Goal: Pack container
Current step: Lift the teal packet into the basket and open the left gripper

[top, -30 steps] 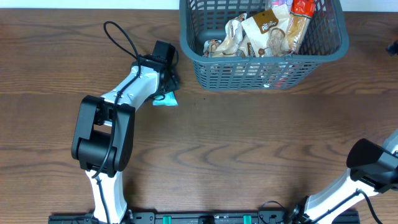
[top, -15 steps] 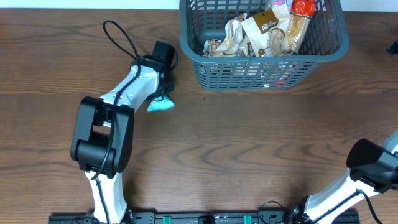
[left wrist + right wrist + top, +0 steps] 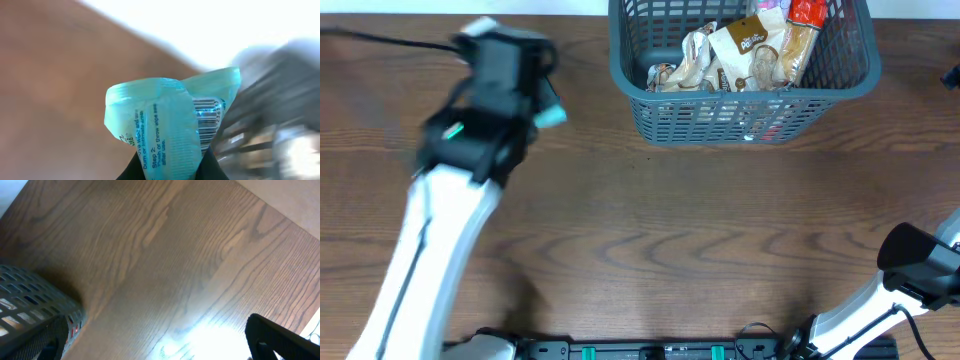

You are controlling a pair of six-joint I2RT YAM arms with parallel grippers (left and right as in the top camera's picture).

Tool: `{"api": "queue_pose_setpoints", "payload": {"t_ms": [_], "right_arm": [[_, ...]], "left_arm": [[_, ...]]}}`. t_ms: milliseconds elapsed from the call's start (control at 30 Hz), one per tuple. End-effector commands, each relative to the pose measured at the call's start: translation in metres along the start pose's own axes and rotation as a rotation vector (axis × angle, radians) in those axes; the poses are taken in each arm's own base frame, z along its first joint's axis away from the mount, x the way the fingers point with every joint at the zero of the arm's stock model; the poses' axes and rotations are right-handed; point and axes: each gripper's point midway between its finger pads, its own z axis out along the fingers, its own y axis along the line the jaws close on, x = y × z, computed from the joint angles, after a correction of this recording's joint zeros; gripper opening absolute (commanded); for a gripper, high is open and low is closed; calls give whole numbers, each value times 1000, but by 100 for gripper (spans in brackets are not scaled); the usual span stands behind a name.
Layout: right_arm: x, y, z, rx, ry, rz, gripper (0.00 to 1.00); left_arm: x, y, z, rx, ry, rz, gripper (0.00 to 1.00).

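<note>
My left gripper is shut on a teal wipes packet with printed text and a barcode. The packet sticks up from between the black fingers. In the overhead view the left arm is raised and blurred, and the teal packet shows at its tip, left of the container. The container is a dark blue-grey slotted basket at the top centre, holding several snack packets. In the left wrist view it is a blur at the right. My right gripper stands open over bare wood, and the container's corner is at its left.
The right arm rests at the table's bottom right corner. A small dark object sits at the right edge. The table top is brown wood.
The left gripper shut on the teal packet on the table, then lifted it up and towards the far left. The right arm has not moved.
</note>
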Motion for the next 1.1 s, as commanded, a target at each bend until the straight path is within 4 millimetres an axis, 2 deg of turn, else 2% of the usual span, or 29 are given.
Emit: {"api": "queue_pose_setpoints", "payload": {"t_ms": [0, 100, 200, 267, 400, 500, 567, 667, 800, 967, 1067], "right_arm": [[-3, -7, 1, 17, -5, 3, 99], [-3, -7, 1, 16, -5, 3, 99], [-3, -7, 1, 16, -5, 3, 99], [-3, -7, 1, 17, -5, 3, 99], [-3, -7, 1, 16, -5, 3, 99], [-3, -7, 1, 16, -5, 3, 99], [-3, -7, 1, 17, -5, 3, 99], [-3, -7, 1, 16, -5, 3, 99], [-3, -7, 1, 17, -5, 3, 99], [-3, -7, 1, 16, -5, 3, 99], [-3, -7, 1, 16, -5, 3, 99]], "left_arm": [[-39, -16, -40, 100, -125, -94, 6], [-63, -55, -62, 256, -199, -125, 6], [-64, -104, -67, 411, -210, -128, 6], [-56, -135, -63, 489, -197, -129, 5], [-29, -197, -44, 593, -183, -113, 6], [-7, -231, -23, 638, -172, -105, 6], [7, -244, -7, 646, -164, -99, 6], [29, -252, 24, 603, -145, -82, 6], [65, -246, 62, 523, -71, -29, 6], [100, -232, 90, 429, 19, 38, 7], [109, -225, 95, 398, 45, 76, 11]]}}
